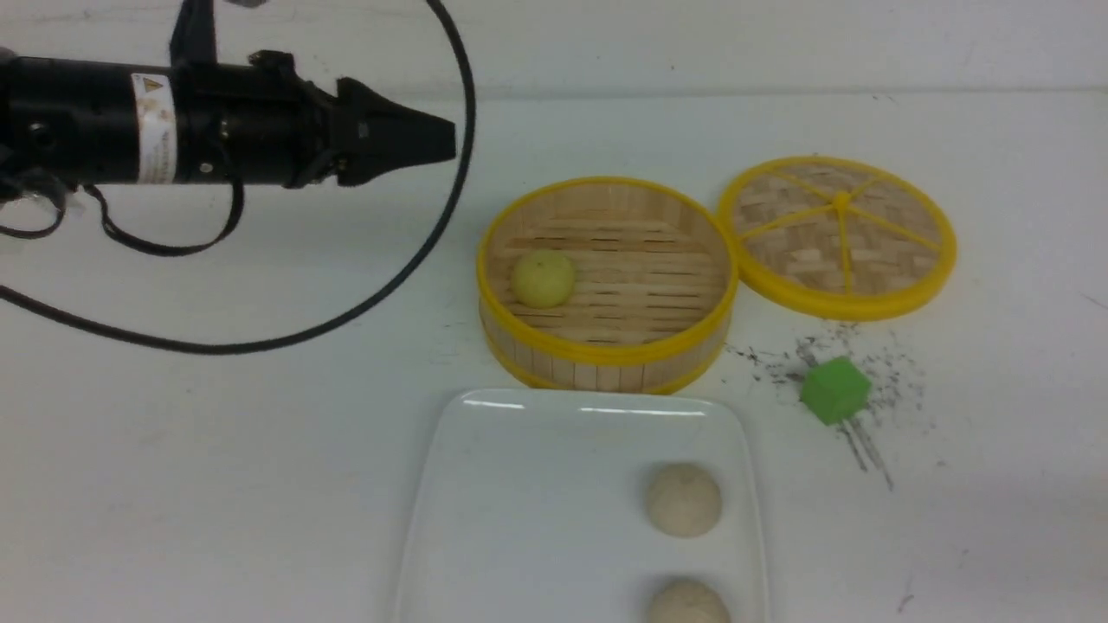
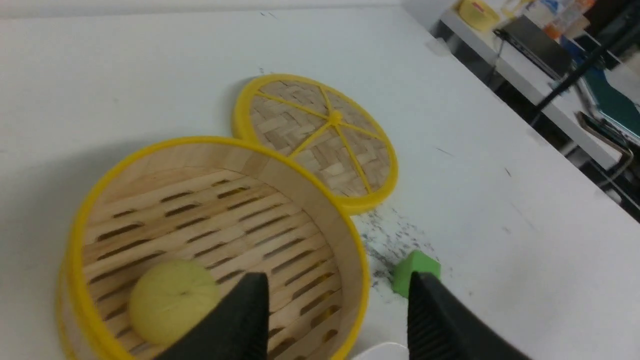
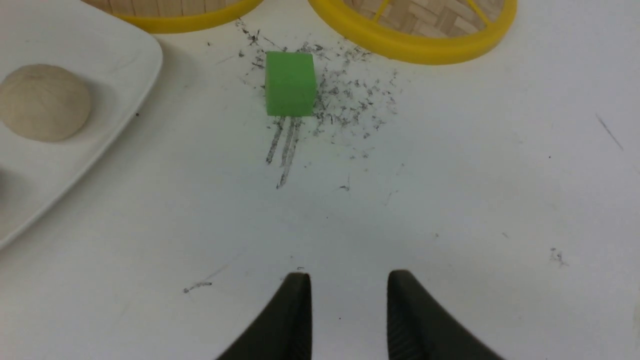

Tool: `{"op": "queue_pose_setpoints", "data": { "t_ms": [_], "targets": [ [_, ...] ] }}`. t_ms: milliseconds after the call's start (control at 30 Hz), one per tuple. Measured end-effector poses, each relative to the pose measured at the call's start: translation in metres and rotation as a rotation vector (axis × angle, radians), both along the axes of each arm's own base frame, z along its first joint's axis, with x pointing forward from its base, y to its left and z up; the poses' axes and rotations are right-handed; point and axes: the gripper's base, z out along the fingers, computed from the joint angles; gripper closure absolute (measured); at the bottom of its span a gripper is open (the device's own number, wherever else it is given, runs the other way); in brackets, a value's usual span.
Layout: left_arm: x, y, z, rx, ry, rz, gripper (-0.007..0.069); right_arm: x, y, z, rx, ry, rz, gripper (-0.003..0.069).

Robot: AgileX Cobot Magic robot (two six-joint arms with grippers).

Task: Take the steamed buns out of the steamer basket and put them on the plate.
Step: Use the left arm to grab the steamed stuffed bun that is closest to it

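Two beige round buns (image 1: 684, 499) sit lower right on the glossy white rectangular plate (image 1: 519, 502). The pale yellow-green bun (image 1: 543, 279) lies left in the round bamboo steamer basket (image 1: 606, 350). The left gripper (image 1: 443, 138), upper left, gapes empty; the right gripper (image 3: 347, 280) is parted, empty. Next, I'd say: descend over that last bun.

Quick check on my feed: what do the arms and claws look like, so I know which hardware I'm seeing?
The left arm is a black cylinder with a white warning label and loose black cables. The left claw and right claw each have two black tapered fingers, ribbed on the inner faces.
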Motion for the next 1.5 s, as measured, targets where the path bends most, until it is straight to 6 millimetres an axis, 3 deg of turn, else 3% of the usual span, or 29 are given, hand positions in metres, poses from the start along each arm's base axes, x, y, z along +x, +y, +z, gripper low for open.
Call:
{"op": "queue_pose_setpoints", "data": {
  "t_ms": [67,267,433,567,833,1133,1233,1267,1433,1500],
  "targets": [
    [-0.011,-0.033,0.0,-0.007,0.02,-0.096,0.0235,0.0,0.0,0.0,0.0,0.001,0.0,0.0417],
    [-0.035,-0.078,-0.002,-0.051,0.21,-0.195,0.0288,0.0,0.0,0.0,-0.001,0.002,-0.001,0.0417],
    [-0.042,-0.074,-0.023,-0.068,0.431,-0.122,0.0365,0.0,0.0,0.0,-0.001,0.002,-0.001,0.0417],
    [-0.044,-0.061,-0.031,-0.082,0.497,-0.118,0.0382,0.0,0.0,0.0,0.0,0.0,0.0,0.0417],
    [-0.052,-0.052,-0.012,-0.059,0.256,-0.197,0.0347,0.0,0.0,0.0,0.002,-0.005,0.002,0.0417],
    [-0.077,-0.047,0.027,-0.041,-0.011,-0.253,0.0177,0.0,0.0,0.001,0.003,-0.008,0.003,0.0417],
    [-0.082,-0.044,0.04,-0.025,-0.11,-0.22,0.0162,0.0,0.0,0.001,0.004,-0.008,0.003,0.0417],
    [-0.086,-0.04,0.054,-0.005,-0.212,-0.164,0.0158,0.0,0.0,0.001,0.004,-0.008,0.003,0.0417],
    [-0.087,-0.024,0.084,0.078,-0.475,0.087,0.0158,0.001,0.001,0.001,0.007,-0.015,0.005,0.0417],
    [-0.08,-0.007,0.099,0.159,-0.617,0.32,0.0158,0.001,0.001,0.001,0.008,-0.017,0.006,0.0417]
  ]
}}
